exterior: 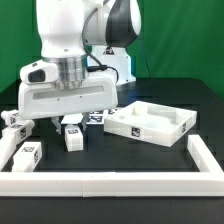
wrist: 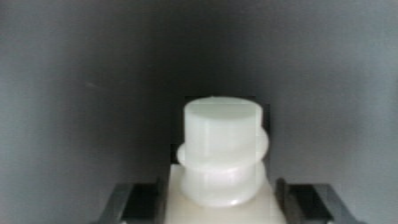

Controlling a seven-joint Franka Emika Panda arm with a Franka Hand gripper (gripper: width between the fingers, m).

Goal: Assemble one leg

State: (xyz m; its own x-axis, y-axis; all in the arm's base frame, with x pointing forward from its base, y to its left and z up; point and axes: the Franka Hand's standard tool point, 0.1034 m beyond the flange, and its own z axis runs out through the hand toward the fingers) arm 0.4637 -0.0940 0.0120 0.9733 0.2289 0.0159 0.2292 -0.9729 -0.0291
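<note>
The gripper [wrist: 221, 198] is narrowly open, just the width of the leg [wrist: 221, 140]. In the wrist view its two dark fingers [wrist: 135, 200] press close on either side of the leg's lower part. The leg's rounded white end sticks out beyond them over the dark table [exterior: 120, 160]. As far as I can see it is held, though any contact is too fine to make out.

From the exterior view, the arm's big white hand hangs low over the table, to the exterior view's left of the white tray [exterior: 183, 122]. The tray has raised walls with a tag on the near one, and its white floor shows. Several small tagged white blocks [exterior: 72, 137] lie on the table on that same side of the tray, around the hand. A white rail [exterior: 110, 184] runs along the table in front of the tray
</note>
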